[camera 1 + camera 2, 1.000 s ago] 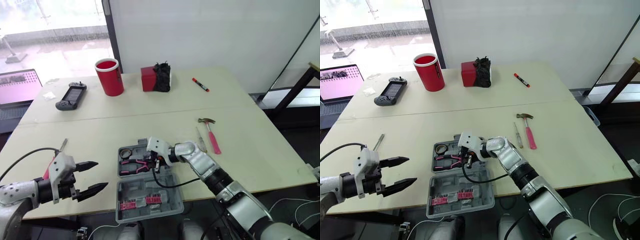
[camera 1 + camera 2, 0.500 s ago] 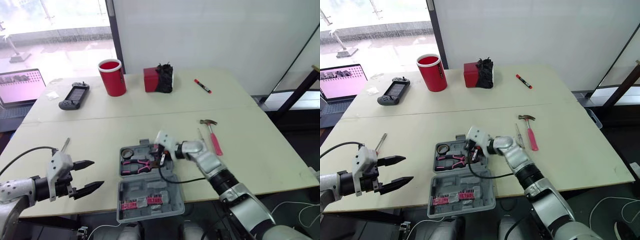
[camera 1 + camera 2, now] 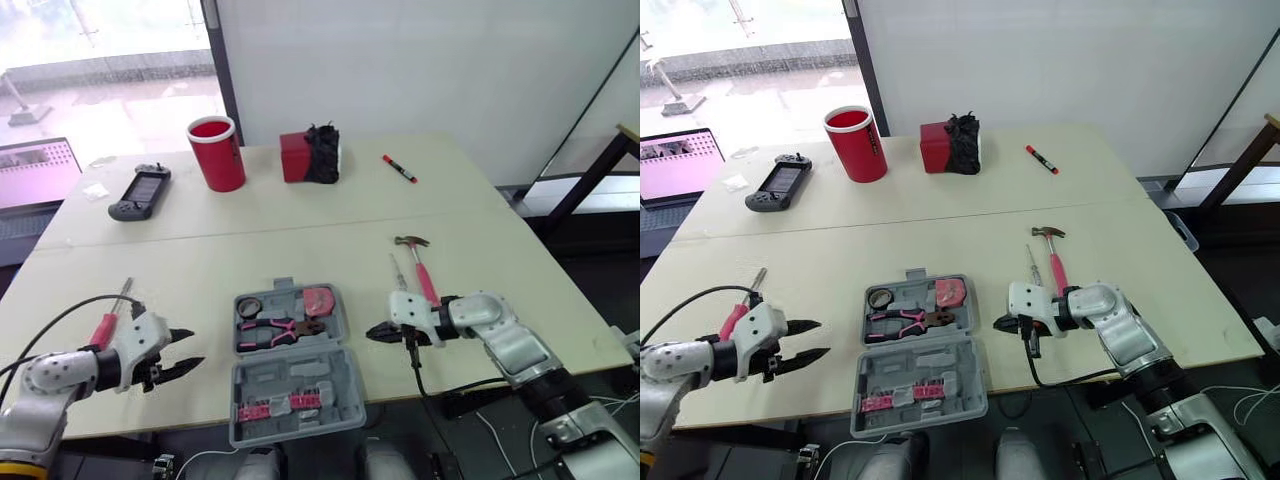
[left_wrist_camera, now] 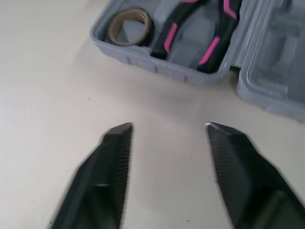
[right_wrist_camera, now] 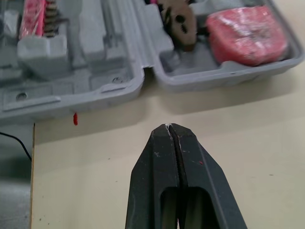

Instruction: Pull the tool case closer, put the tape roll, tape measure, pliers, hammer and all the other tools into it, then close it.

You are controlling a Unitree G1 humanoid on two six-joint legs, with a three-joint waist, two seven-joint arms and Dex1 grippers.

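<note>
On the near left of the smooth beige table (image 3: pixel 180 270), a screwdriver (image 3: pixel 108 318) with a pink handle and a thin metal shaft lies just beside the left arm. The left gripper (image 3: pixel 188 349) hangs low over the near edge, and its two black ribbed fingers (image 4: pixel 114 157) are spread wide apart with bare tabletop between them. They point right, toward the tool case.

The tool case (image 3: pixel 300 378) is grey moulded plastic and lies fully open at the near middle of the table. Its near half reaches the table's front edge and carries a row of small pink bits (image 3: pixel 268 408). The far half has shaped recesses. At its left a tape roll (image 4: pixel 127 29) lies flat as a tan ring. Across the middle sit pliers (image 3: pixel 272 330) with black and pink grips. At its right is a rounded, rough-looking pink tape measure (image 5: pixel 248 33).

Just right of the case, apart from its wall, the right gripper (image 5: pixel 170 128) points at it. Its tapered black fingers are pressed together and hold nothing.

Farther right lie a thin pale tool (image 3: pixel 398 270) and a hammer (image 3: pixel 425 275) with a steel claw head and a pink handle, side by side on the table, outside the case.

Along the far side stand a dark handheld console (image 3: pixel 140 193), a red cup (image 3: pixel 216 153), a red box (image 3: pixel 295 158) and a red marker (image 3: pixel 400 169).
</note>
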